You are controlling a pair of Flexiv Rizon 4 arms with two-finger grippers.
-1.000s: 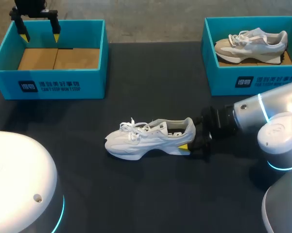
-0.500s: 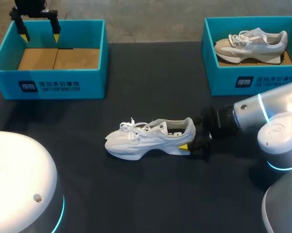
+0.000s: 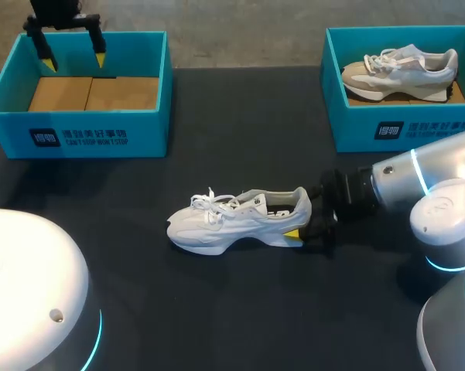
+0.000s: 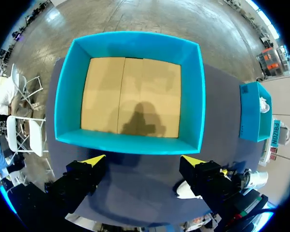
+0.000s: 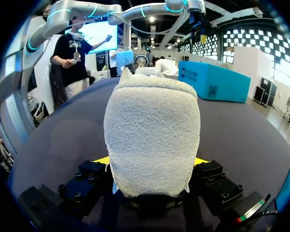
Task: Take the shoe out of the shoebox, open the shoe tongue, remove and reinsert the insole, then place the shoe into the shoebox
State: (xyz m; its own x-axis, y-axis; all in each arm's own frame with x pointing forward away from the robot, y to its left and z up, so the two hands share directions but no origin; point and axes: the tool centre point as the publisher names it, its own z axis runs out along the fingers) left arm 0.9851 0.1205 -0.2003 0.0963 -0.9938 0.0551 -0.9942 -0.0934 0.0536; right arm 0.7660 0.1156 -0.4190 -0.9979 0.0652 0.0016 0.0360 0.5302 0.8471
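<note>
mid-table, right gripper (image 3: 302,224) clamped on heel of shoe (image 3: 232,220); left gripper (image 3: 75,62) wide open over shoebox (image 3: 77,135) rim

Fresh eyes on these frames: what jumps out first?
A white shoe stands on its sole mid-table, with the right end effector shut on its heel. At the far left corner, the left end effector hovers open over the empty teal left shoebox. The matching right shoebox at the far right holds a second shoe.
</note>
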